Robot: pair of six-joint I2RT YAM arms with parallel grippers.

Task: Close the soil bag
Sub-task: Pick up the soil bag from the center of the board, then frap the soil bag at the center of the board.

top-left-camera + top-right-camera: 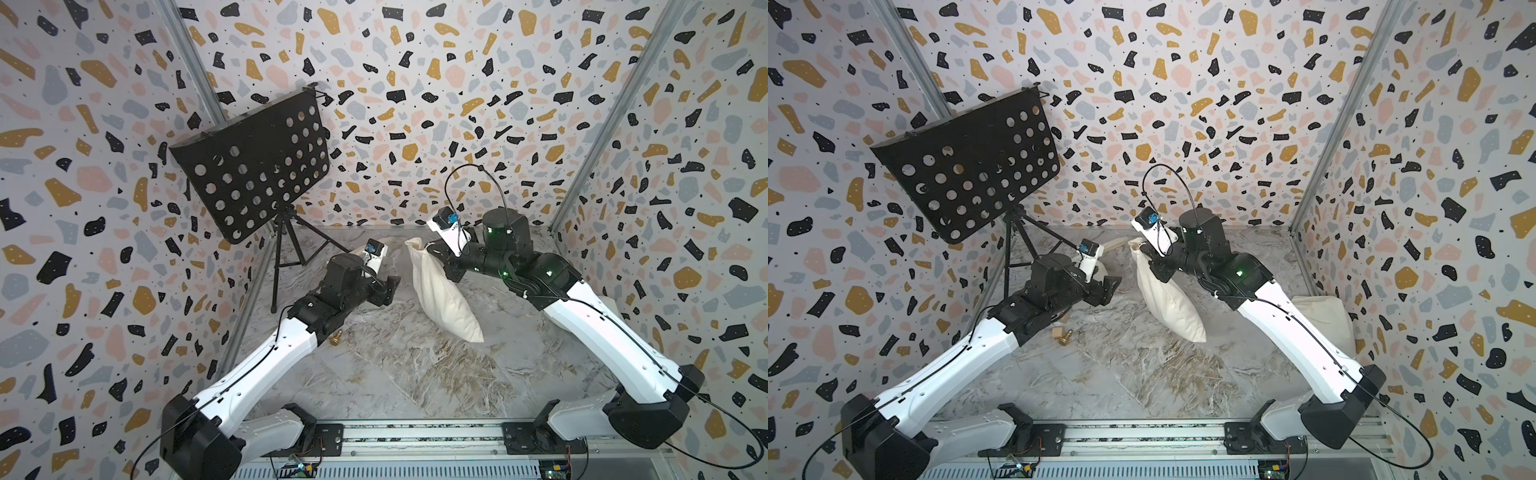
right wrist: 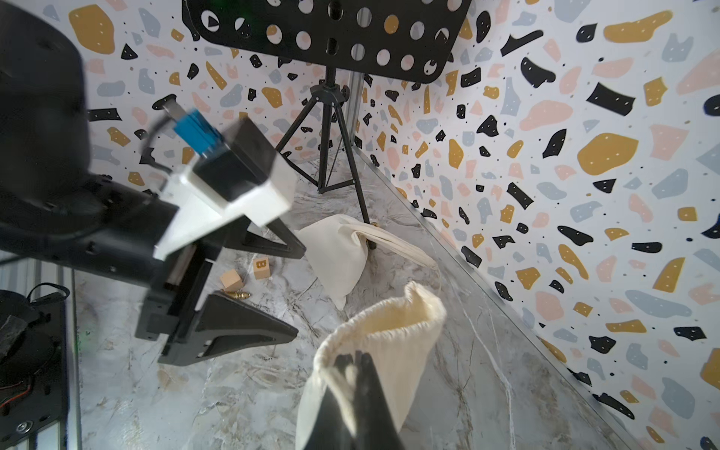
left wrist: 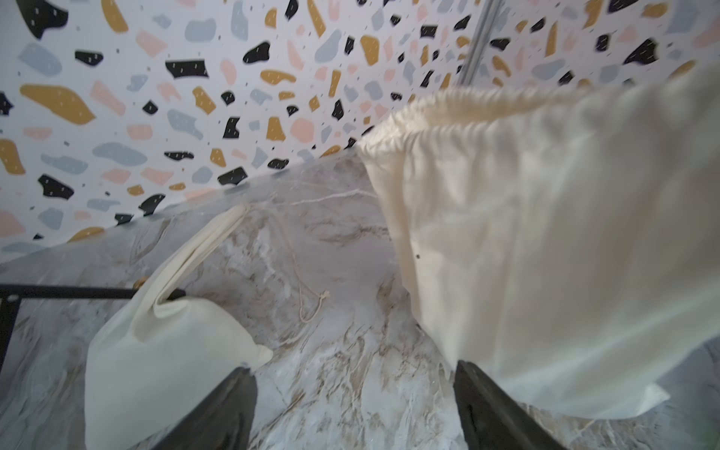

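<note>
Beneath me the marble-patterned tabletop (image 1: pixel 415 386) carried a music stand (image 2: pixel 331 128) on its tripod in the far corner on my left. A limp cream bag (image 2: pixel 339 249) lay against one tripod leg, a loose cord (image 3: pixel 307 307) near it. Two wooden blocks (image 2: pixel 230 279), one marked B, sat just beside a small brass piece (image 2: pixel 235 295). Another cream bag (image 1: pixel 1325 320) lay by my right wall. The soil bag (image 1: pixel 444 299) hung in the air with its lower corner clear of the marble.
</note>
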